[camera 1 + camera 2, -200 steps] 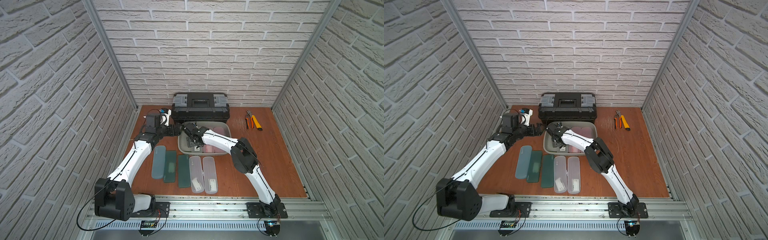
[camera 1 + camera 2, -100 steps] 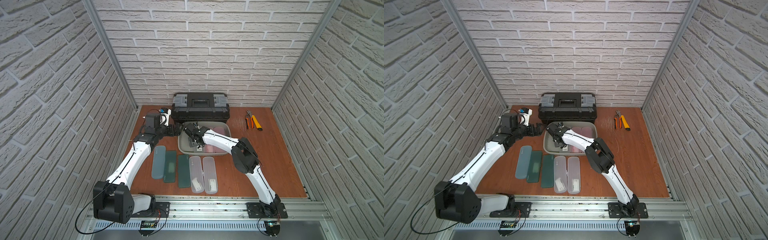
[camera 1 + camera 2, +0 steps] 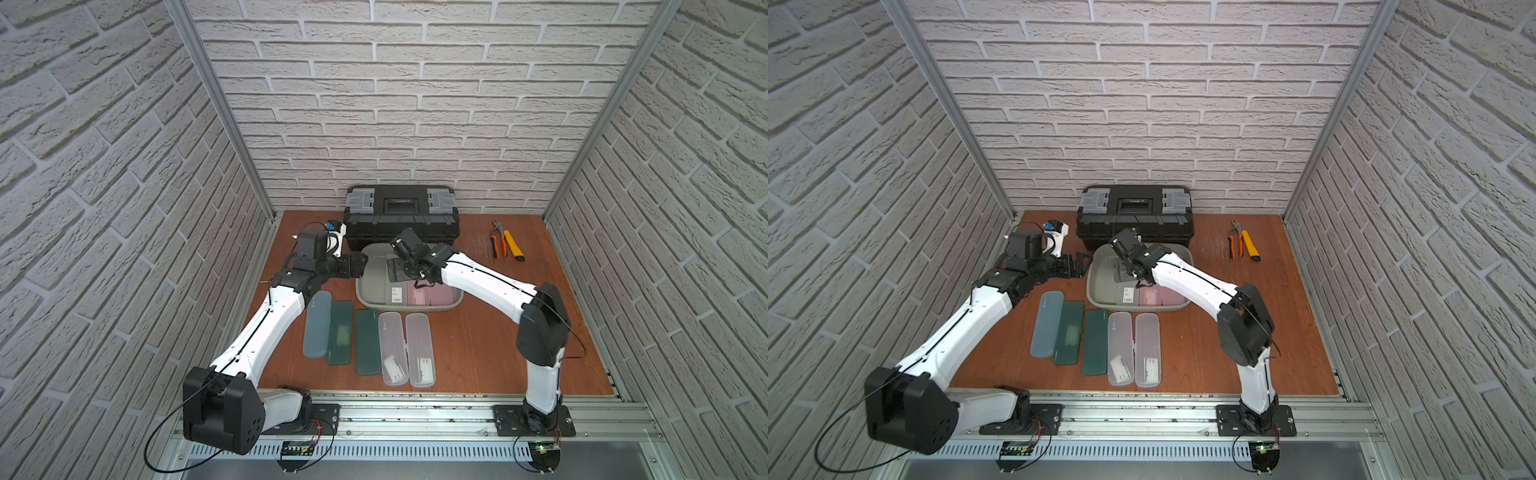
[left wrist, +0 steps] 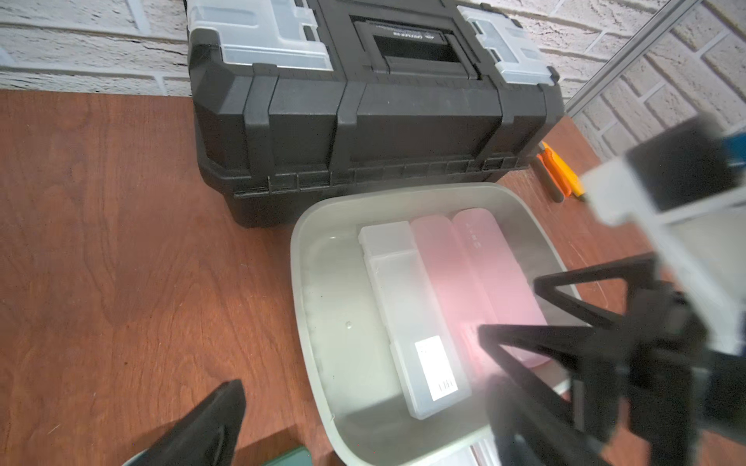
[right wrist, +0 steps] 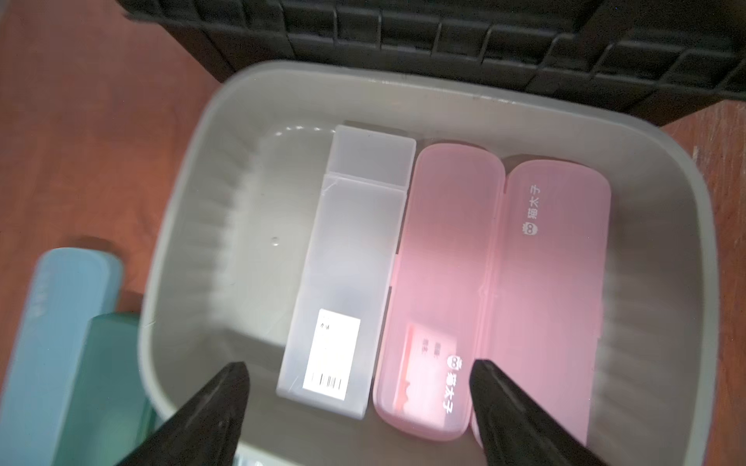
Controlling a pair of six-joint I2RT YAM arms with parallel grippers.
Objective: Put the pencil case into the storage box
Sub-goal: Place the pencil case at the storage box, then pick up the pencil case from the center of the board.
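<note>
- While my right claw (image 5: 359, 365) hangs over the storage box (image 5: 181, 201), its two black fingers (image 5: 210, 407) stand wide apart with nothing between them: released.
- Inside that grey-green tub the frosted pencil case (image 5: 355, 242) lies flat on the bottom, barcode label up, just beside the pink pencil case (image 5: 504, 282).
- That pink one is opened flat, its two halves side by side, in the part of the box toward my right arm.
- My left claw (image 3: 359, 266) hovers just beside the box's left rim, over the counter (image 3: 478, 332), likewise released and empty. My left wrist view shows both of its fingers (image 4: 214, 423).
- In both top views the box sits just in front of the black toolbox (image 3: 401, 220); whether they touch I cannot tell.
- Nearer my bases a row lies side by side on the counter: a blue-grey pencil case (image 3: 318, 324), a green pencil case with a pale patch (image 3: 340, 332), a plain dark green pencil case (image 3: 368, 340), a clear pencil case (image 3: 392, 347) and its clear twin (image 3: 420, 349).
- Orange-handled pliers (image 3: 497, 243) and a yellow utility knife (image 3: 514, 251) lie together near the back right corner, well apart from the box.
</note>
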